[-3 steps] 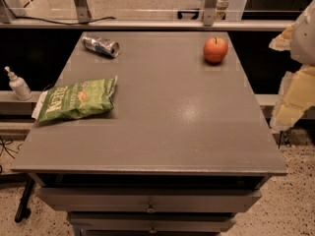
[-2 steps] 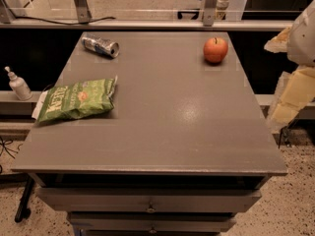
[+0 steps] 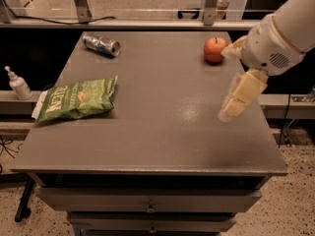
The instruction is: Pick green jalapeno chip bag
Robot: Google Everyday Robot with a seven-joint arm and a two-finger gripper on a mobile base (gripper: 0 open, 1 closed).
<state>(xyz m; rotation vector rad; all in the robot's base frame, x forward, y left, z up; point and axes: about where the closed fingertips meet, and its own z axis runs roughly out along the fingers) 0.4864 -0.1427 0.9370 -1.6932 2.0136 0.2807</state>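
My tool (image 3: 227, 84) hovers over tabletop (image 3: 162, 141) at 3 o'clock, fingers spread wide, gripping nothing. Well apart, green jalapeno chip bag (image 3: 76, 100) lies flat at 9 o'clock edge.

Grey flat-topped bench (image 3: 162, 146). Silver metal can (image 3: 101, 44) on its side, far left corner. Round red apple (image 3: 215, 49) far right, just beside the hand (image 3: 225, 85). White plastic pump bottle (image 3: 18, 84) upright, left of bench.

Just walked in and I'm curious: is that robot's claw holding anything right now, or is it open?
Gripper: open, holding nothing, over the right side of the table near the apple; the chip bag lies untouched at left.
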